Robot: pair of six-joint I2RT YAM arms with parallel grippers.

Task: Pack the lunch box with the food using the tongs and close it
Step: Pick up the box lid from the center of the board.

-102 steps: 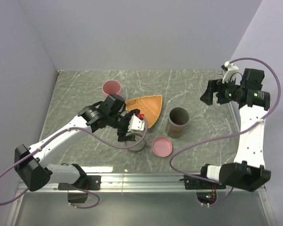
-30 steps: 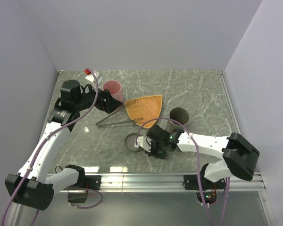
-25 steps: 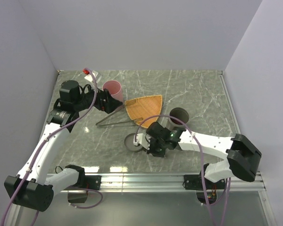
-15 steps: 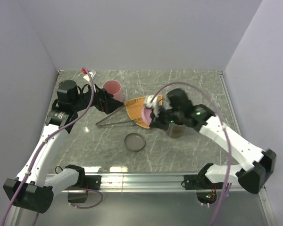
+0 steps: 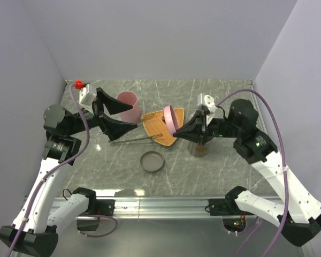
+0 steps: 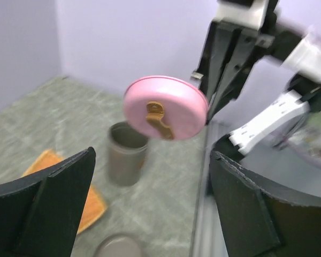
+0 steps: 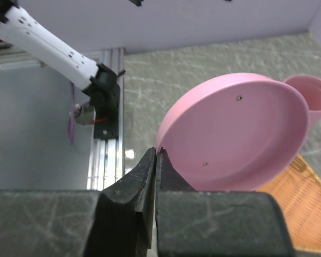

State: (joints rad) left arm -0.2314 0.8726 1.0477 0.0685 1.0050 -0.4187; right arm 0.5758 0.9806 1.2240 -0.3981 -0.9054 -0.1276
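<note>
Now the right jaws are pinching the pink lid (image 5: 169, 119) by its rim, holding it on edge over the orange plate (image 5: 154, 126). The left jaws are gaping wide, gripping nothing.

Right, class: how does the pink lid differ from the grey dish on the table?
The pink lid stands on edge in the air, pinched by the right gripper; the grey dish lies flat on the table, untouched. Lid pink, dish grey. Both are round and shallow.
</note>
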